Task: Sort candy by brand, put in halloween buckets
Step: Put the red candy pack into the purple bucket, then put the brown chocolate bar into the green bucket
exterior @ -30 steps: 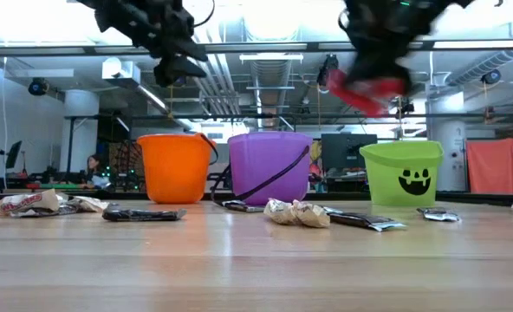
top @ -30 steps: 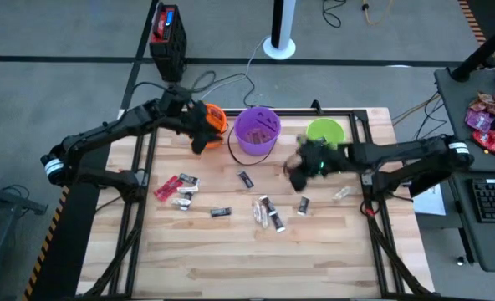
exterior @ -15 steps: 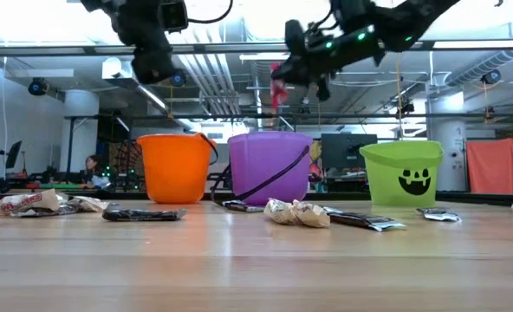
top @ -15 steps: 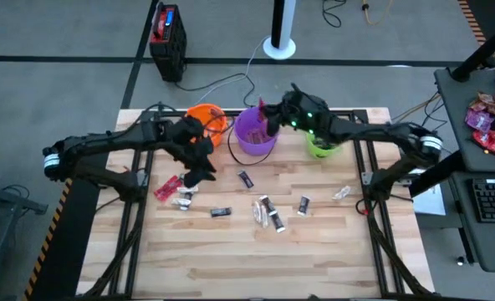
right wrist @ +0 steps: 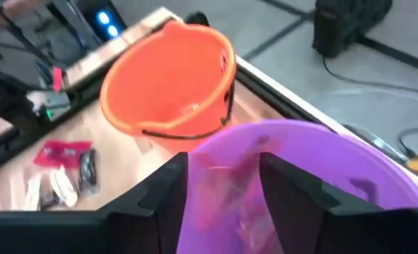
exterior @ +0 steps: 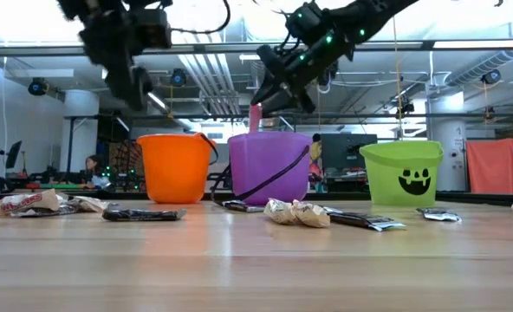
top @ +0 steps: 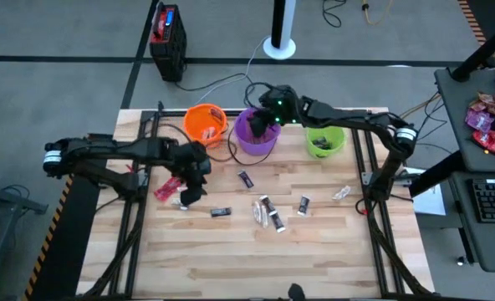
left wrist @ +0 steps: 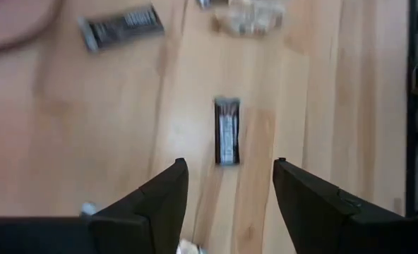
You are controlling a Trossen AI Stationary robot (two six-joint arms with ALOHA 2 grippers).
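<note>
While a blurred pink candy (right wrist: 227, 187) dropped between my parted right gripper (right wrist: 223, 176) into the purple bucket (top: 257, 132), my left gripper (left wrist: 227, 180) gaped over a dark bar (left wrist: 227, 132).

Left arm stretched in from the worktop's left edge, left gripper (top: 194, 177) well above the left-centre boards, jaws parted and pointing down. Right arm reaching from the right edge across toward the far edge, right gripper (top: 268, 114) raised there, jaws apart.
</note>
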